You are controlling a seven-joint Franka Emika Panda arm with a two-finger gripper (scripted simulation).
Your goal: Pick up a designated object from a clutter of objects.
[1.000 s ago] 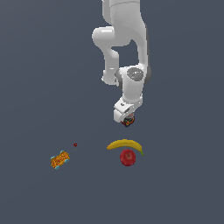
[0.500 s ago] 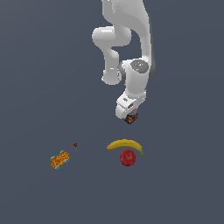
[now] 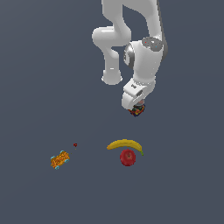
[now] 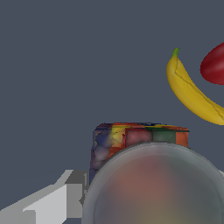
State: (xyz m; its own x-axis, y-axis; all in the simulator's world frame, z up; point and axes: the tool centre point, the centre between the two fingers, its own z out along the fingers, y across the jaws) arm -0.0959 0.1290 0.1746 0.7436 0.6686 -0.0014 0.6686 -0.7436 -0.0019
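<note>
The designated object (image 4: pixel 140 142) is a small blocky item whose body is a mosaic of red, yellow, blue, green and dark tiles. In the wrist view a rounded greyish dome, blurred because it sits so close to the lens, covers its near side. In the exterior view only a dark, red-flecked scrap of it (image 3: pixel 137 110) shows beneath the white hand of the arm.

The gripper (image 3: pixel 137 109) is clamped on this object; one pale grey finger (image 4: pixel 52 201) shows against its side in the wrist view, and the other finger is hidden. The object appears to hang clear of the floor, though the exterior view is too coarse to be sure.

Taking the banana (image 3: pixel 125 145) as landmark: the held object is above it in the exterior view and well apart from it. The red apple (image 3: pixel 127 157) lies just below the banana's curve, touching or nearly so. A tiny red item (image 3: pixel 75 145) sits well off toward the exterior view's left of the banana, and the orange packet with cyan edges (image 3: pixel 60 159) lies farther that way, near the red item.
</note>
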